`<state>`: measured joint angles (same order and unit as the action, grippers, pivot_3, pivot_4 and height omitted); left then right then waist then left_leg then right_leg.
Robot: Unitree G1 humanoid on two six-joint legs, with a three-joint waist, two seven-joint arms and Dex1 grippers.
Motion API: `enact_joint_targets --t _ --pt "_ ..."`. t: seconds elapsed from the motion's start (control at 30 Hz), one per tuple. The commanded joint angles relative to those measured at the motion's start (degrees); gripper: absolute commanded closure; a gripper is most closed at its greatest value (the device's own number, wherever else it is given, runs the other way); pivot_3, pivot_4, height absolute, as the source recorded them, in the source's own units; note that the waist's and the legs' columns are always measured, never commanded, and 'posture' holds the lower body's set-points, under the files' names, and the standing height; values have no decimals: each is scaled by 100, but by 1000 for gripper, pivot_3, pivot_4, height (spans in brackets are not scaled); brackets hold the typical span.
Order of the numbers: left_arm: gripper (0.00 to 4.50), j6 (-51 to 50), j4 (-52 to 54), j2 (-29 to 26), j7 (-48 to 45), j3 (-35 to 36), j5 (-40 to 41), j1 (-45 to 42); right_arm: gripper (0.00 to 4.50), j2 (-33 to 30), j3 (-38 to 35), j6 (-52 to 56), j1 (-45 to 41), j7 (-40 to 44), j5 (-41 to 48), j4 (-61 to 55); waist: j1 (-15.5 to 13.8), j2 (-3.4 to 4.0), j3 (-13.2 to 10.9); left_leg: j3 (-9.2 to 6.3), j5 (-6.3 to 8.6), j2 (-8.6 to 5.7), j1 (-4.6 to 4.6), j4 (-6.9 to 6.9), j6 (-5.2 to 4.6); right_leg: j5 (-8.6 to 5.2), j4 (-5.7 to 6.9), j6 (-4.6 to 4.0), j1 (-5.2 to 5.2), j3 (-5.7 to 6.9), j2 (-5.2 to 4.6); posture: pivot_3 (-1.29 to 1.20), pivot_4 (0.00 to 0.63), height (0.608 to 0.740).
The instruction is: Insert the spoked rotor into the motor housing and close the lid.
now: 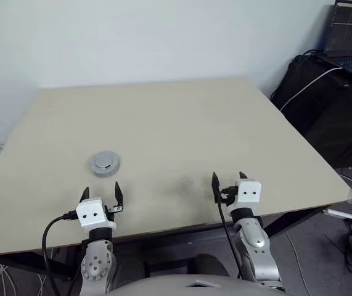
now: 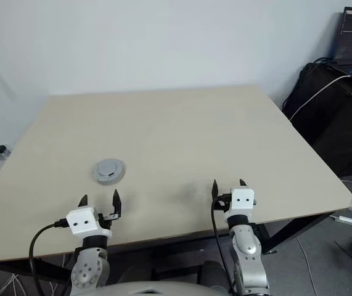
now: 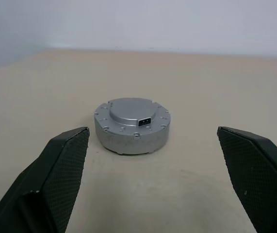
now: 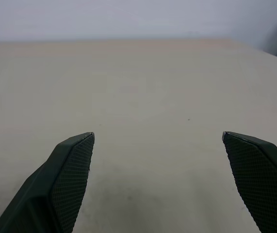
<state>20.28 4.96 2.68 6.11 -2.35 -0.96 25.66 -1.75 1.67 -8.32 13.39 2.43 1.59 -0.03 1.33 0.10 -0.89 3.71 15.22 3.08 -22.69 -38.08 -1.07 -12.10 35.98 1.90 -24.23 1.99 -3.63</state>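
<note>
The motor housing (image 3: 132,125) sits closed on the beige table (image 1: 225,135), a squat round puck of matte silver-gray metal. Its lid (image 3: 134,111) lies flat on top, smooth-faced with a raised circular hub, and a ring of small screws runs around the outer flange. At the hub's near edge there is a small dark rectangular connector socket with pale contacts inside. I can make out no brand, label or lettering on the housing from here.

It stands on the left half of the table, toward the near edge, just ahead of the left gripper (image 1: 102,193) and well apart from the right gripper (image 1: 229,180). Both grippers hover level at the table's near edge with their black, cross-hatched fingers (image 3: 63,165) spread wide and nothing between them (the housing lines up in the gap of the left pair, untouched).

Off to the right, a laptop (image 1: 351,38) rests on a dark case; its screen text is too small to read.
</note>
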Motion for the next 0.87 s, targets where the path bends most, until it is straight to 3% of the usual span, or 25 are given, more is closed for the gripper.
enact_joint_targets --t 0.03,0.87 --pt "25 59 74 52 -51 -28 15 -60 0 9 -62 -24 -99 14 38 -92 -1 0 0 0 0 0 0 0 0 0 0 0 0 0 0 0 0 740" --pt "25 -48 5 108 -169 25 52 -198 0 48 -33 153 -222 23 76 -78 0 0 2 -1 -2 -1 3 -5 -3 0 3 0 5 0 3 0 0 740"
